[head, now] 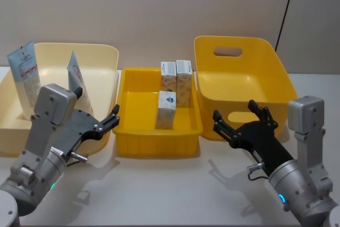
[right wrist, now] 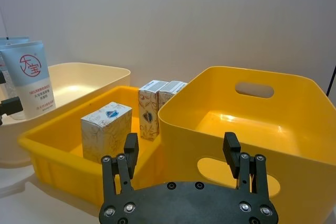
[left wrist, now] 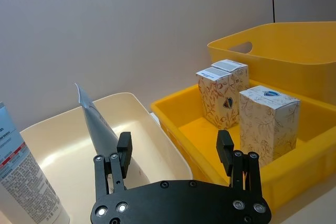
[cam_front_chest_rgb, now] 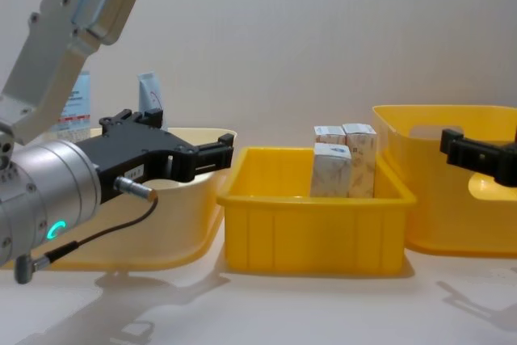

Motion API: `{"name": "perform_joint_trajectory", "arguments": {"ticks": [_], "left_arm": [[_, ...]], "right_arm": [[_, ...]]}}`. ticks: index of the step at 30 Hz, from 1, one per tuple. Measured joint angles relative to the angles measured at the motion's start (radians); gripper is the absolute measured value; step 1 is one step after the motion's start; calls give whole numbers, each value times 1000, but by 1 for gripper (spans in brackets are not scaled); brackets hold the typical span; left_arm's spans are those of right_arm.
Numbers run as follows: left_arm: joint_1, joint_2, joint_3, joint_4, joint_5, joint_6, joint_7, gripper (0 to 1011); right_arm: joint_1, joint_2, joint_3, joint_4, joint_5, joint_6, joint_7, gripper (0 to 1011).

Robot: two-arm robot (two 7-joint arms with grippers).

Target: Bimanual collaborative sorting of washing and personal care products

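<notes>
Left gripper [left wrist: 174, 153] and right gripper [right wrist: 180, 150] gape wide, empty.
Upper left: pale-blue tube [right wrist: 32, 85], red round "大宝" logo, small print illegible.

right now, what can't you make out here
Head view: bases of the tubes, behind the left end effector and arm.
Chest view: lower halves of the cartons, behind the tray wall.
Chest view: floor of the deep bin, behind its wall.
Everywhere: small print on the tubes, too small.
</notes>
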Motion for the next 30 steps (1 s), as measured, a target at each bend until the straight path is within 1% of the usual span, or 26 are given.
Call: {"name": "perform_joint_trajectory", "arguments": {"ticks": [30], "left_arm": [[0, 0, 0, 0, 0, 0, 0, 1003]], "right_arm": [[0, 0, 0, 0, 0, 0, 0, 1001]]}}
